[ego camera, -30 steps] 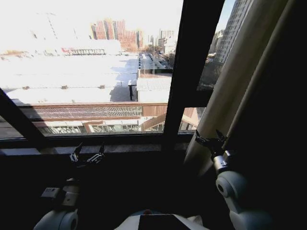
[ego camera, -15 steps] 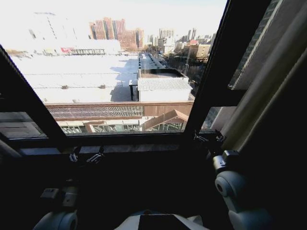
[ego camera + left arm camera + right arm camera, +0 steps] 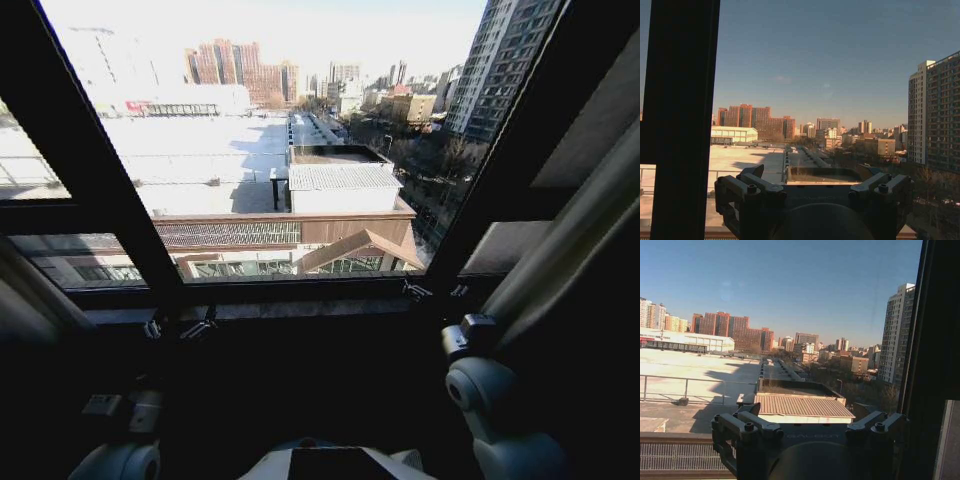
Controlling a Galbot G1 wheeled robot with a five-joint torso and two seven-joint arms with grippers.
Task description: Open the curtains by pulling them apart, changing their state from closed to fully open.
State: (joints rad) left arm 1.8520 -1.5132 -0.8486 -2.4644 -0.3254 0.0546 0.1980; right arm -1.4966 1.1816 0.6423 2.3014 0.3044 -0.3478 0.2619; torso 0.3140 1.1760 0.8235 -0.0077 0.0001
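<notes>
The right curtain, a pale pleated panel, hangs gathered along the right edge of the window in the head view. A shadowed fold of the left curtain shows at the far left. Between them the glass is uncovered. My right gripper is open at sill height, just left of the right curtain's edge and not touching it. Also at the sill, my left gripper is open and holds nothing. The left gripper and the right gripper both face the glass with their fingers spread.
Black window-frame bars slant across the left of the head view, and another frame bar crosses the right. A dark sill runs below the glass. Rooftops and city buildings lie outside.
The whole head view has shifted, so the frame bars and right curtain now sit farther right. The left curtain's fold has come into view. The right gripper is no longer at the curtain's edge.
</notes>
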